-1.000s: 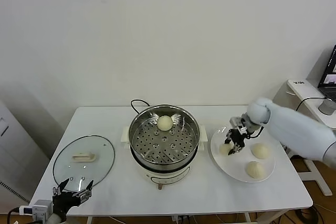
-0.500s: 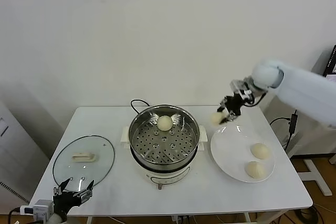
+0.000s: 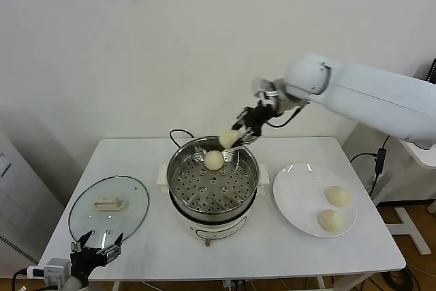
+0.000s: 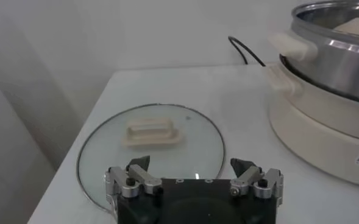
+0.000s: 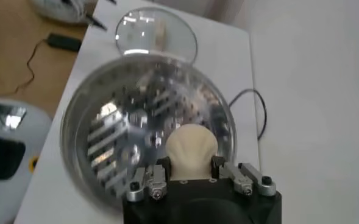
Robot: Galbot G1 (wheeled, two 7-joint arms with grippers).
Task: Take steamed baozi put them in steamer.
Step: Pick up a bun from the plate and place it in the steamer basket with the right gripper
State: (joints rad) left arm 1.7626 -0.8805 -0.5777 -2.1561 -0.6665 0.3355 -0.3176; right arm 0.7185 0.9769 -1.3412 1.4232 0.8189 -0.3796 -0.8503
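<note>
Right gripper clamped on a small round cream-white dough bun, held above the far rim of the round shiny stainless-steel steamer pot on its cream-white electric base, mid-table toward the far edge. Second identical bun lying on the perforated tray inside, at its far side. Two more buns on the flat white plate near the table's right edge. Left gripper parked with fingers wide at the near left corner, beside the round glass lid with white handle. Small label on the base front, unreadable.
</note>
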